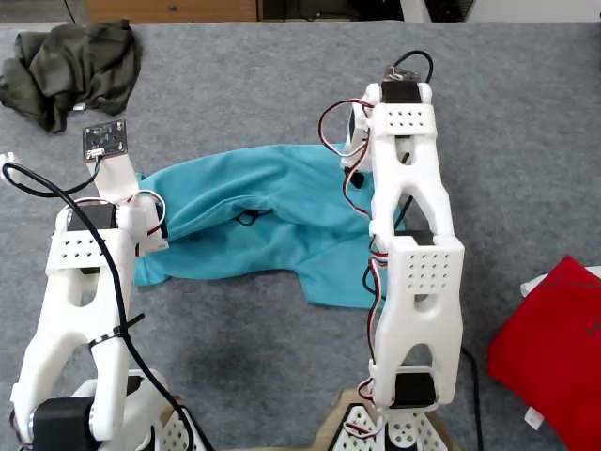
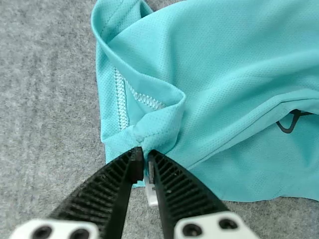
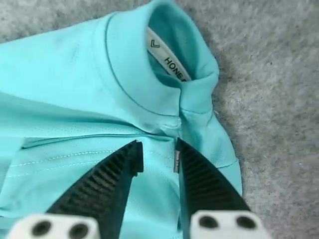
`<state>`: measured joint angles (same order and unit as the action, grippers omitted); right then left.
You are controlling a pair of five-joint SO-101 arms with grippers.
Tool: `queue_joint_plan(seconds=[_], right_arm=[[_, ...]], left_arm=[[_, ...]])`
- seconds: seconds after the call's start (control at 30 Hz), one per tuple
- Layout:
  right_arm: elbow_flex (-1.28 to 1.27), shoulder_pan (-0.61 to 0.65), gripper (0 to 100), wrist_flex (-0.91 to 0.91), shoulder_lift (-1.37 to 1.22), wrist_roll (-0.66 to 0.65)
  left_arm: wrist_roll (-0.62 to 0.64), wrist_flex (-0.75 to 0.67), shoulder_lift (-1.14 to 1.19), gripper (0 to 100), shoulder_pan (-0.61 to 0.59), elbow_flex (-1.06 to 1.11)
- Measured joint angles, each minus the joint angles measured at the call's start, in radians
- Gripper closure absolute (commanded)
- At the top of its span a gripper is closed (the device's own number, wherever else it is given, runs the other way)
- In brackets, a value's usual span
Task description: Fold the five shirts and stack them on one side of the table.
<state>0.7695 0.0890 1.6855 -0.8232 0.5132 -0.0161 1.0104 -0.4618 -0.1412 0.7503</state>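
A teal shirt (image 1: 263, 216) lies crumpled across the middle of the grey table. In the left wrist view my left gripper (image 2: 144, 158) is shut on a folded bit of hem at the edge of the teal shirt (image 2: 224, 74). From above, the left gripper (image 1: 152, 228) sits at the shirt's left end. My right gripper (image 3: 157, 155) stands open just above the fabric of the teal shirt (image 3: 75, 89), close below the collar (image 3: 169, 45) with its label. In the high view the right gripper (image 1: 358, 165) is at the shirt's far right end.
A dark green shirt (image 1: 75, 66) lies bunched at the far left corner. A red shirt (image 1: 554, 348) lies at the right edge, near the front. Grey cloth (image 1: 526, 141) covers the table around them.
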Motion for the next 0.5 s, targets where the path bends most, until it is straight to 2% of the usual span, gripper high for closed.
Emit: queue_joint_plan(seconds=[0.5], right_arm=[[0.000,0.000,87.9,0.000,-0.060,0.000]], left_arm=[[0.000,0.000,0.000,98,0.000,0.000]])
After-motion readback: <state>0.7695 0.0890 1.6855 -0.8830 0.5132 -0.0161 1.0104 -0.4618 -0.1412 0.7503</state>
